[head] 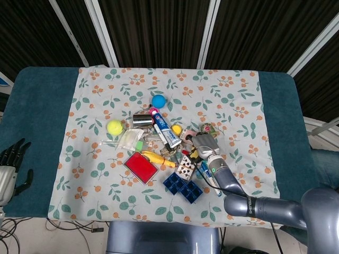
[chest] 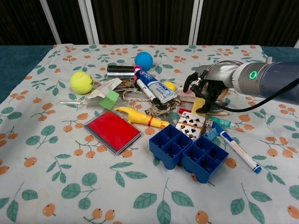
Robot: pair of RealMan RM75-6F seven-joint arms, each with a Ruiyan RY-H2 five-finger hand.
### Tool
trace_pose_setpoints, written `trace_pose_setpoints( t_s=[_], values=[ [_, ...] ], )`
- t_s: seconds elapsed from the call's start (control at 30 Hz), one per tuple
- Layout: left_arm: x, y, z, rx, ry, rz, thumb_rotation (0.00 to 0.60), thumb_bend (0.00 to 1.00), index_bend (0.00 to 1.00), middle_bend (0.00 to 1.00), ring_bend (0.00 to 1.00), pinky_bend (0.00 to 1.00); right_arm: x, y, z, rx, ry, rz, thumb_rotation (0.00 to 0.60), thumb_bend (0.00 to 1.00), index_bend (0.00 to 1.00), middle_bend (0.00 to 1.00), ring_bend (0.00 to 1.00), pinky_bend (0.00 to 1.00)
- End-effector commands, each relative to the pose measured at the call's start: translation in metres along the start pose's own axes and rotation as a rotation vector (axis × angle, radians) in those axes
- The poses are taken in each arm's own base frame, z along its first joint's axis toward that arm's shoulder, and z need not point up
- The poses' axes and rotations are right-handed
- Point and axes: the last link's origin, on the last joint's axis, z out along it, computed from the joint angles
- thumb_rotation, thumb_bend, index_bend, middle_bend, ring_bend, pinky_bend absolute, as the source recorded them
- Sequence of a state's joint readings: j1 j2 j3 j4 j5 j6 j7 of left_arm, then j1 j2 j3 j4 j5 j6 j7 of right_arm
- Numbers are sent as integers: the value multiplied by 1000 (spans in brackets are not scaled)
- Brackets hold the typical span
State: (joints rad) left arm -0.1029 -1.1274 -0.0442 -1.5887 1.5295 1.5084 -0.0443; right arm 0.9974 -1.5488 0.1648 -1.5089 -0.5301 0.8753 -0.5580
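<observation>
My right hand [chest: 205,86] [head: 205,144] hangs low over the right side of the clutter pile. Its fingers curl down around the top of a small yellow block [chest: 198,106] and grip it. Just in front of the block lies a playing card [chest: 191,126], tilted against a blue compartment tray [chest: 189,151]. To the hand's left lies a toothpaste tube [chest: 156,87]. My left hand [head: 10,164] hovers over the table's left end, fingers apart and holding nothing.
On the floral cloth [chest: 56,186] lie a red case [chest: 111,130], a yellow rubber chicken [chest: 138,117], a tennis ball [chest: 81,82], a blue ball [chest: 144,60], a metal can [chest: 120,72], a green block [chest: 111,99] and a blue-capped marker [chest: 236,149].
</observation>
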Motion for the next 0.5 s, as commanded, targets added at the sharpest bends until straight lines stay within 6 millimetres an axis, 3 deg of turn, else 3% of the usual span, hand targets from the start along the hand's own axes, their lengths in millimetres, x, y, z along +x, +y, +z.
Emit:
trace_pose_setpoints(
  t_s=[0.03,0.3,0.5],
  values=[
    [0,0,0,1,-1,-2,600,515,0,0,48,117,0,-1,0,5,9,1,600,344,278,539,269,229],
    [0,0,1,1,0,-5,600,516,0,0,48,117,7,-2,-5,11,51,27,600,358,294,571,299,238],
    [1,0,0,1,2,-4,600,516,0,0,49,117,29,1,-17,28,117,100,600,358,294,565,299,238]
  ],
)
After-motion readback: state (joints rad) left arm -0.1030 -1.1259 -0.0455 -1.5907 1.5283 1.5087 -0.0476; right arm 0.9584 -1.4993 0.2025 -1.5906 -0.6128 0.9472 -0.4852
